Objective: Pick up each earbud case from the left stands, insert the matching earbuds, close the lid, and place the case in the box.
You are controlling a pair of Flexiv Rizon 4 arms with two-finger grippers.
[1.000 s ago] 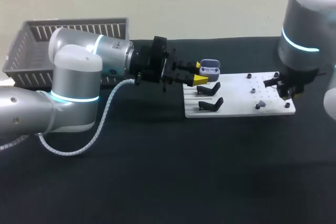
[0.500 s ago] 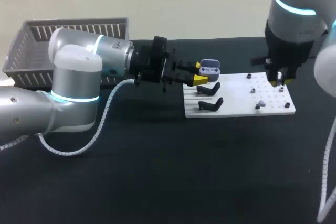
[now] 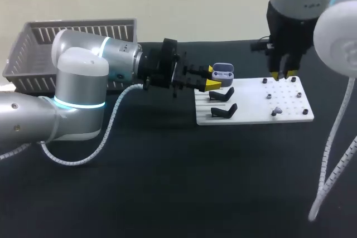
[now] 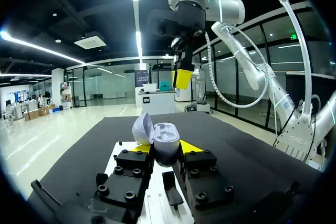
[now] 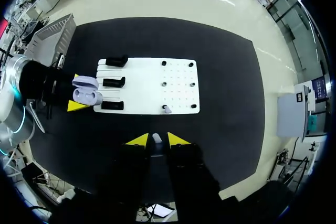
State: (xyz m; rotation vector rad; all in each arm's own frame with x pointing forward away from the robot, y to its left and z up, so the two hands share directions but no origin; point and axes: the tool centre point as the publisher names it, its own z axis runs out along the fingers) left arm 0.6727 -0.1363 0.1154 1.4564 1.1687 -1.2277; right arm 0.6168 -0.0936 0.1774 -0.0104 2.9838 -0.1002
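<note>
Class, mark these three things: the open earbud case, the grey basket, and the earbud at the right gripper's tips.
earbud case [image 4: 166, 140]: left wrist view, on its open lower half.
basket [image 3: 32, 53]: head view, on its slatted front wall.
earbud [image 5: 157, 138]: right wrist view, on its pale body.

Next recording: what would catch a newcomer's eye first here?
The open lavender earbud case stands out first, gripped by the left gripper at the left end of the white board. Next comes the right gripper, high above the board's far edge, with a small pale earbud between its yellow tips.
</note>
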